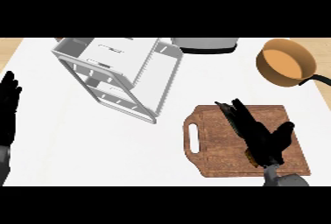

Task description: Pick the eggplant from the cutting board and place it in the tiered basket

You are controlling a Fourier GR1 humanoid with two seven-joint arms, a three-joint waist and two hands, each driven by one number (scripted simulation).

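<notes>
Containers: the white tiered basket (123, 72) stood on the white counter (77, 144), upper left of centre, seen from above at a tilt. Only its own white shelves and slotted walls showed inside it. The orange pot (284, 61) sat at the upper right with its black handle (318, 78) pointing to the right edge; its inside showed a plain tan-orange surface. A grey-and-white object (205, 43) lay at the top edge between basket and pot, cut off by the frame, so its kind could not be told.

The wooden cutting board (213, 144) lay at the lower right, handle slot toward the left, well apart from the basket.

The right hand (264, 142) was over the board's middle. Its fingers (236, 113) were stretched out toward the board's upper left and the thumb was spread to the right, so the hand was wide and not closed on anything visible.

Eggplant: not told apart from the black hand. If on the board, it lay hidden under the palm and fingers. No contact could be confirmed.

The left hand (8, 109) rested at the left edge, fingers up and relaxed.
</notes>
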